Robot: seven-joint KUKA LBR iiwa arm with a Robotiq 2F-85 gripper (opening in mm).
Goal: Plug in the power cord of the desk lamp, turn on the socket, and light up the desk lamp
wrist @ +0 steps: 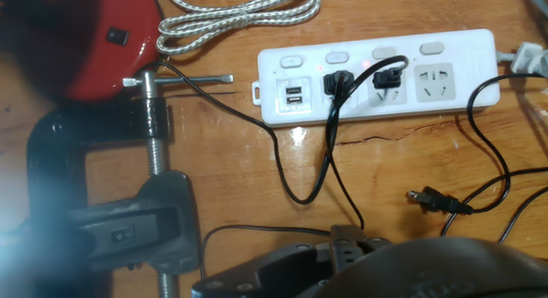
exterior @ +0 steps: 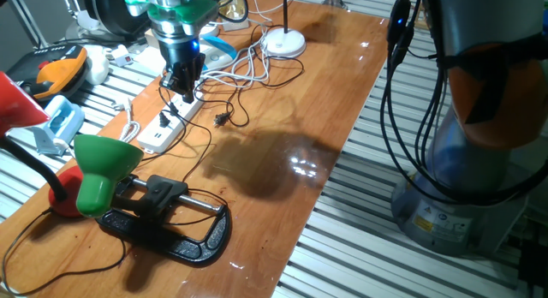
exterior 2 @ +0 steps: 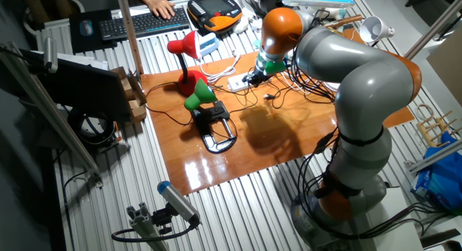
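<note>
With two plugs seated in the socket (wrist: 377,77), the gripper (exterior: 182,78), which is shut, should press squarely the small switch (wrist: 382,52) at upper centre.

Two fixed cameras flank the table (exterior: 342,118); hand camera looks down close

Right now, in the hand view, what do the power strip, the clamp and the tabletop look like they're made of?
The power strip looks like smooth white moulded plastic with a slight sheen. The clamp looks like cast metal painted black, and its bare threaded screw reads as steel. The tabletop looks like varnished wood: orange grain, a glossy reflection and a fine crack below the strip.
</note>
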